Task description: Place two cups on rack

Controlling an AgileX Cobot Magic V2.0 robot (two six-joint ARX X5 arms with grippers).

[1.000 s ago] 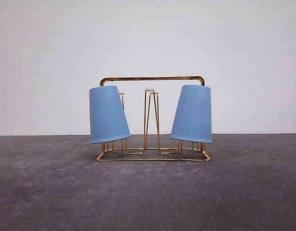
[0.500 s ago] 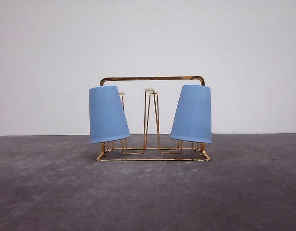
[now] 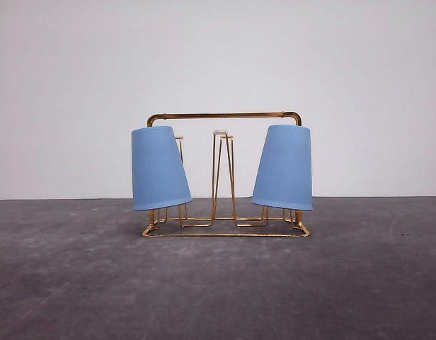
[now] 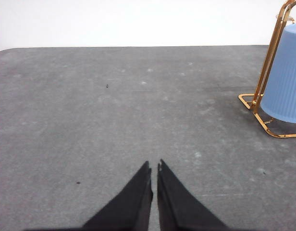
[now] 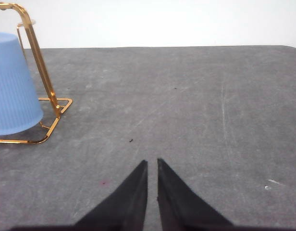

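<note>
Nothing has moved since the earlier frames: both cups (image 3: pixel 160 168) (image 3: pixel 283 168) hang upside down on the rack (image 3: pixel 224 117), left gripper (image 4: pixel 154 169) and right gripper (image 5: pixel 152 164) pinched nearly closed and empty, so the task looks done.

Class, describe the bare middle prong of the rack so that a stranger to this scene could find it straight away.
Start at the gold rack on the grey table. Two blue cups hang upside down on it, the left cup and the right cup. Between them rises the middle prong, a narrow wire loop with a white tip; unlike the prongs beside it, it carries no cup.
</note>
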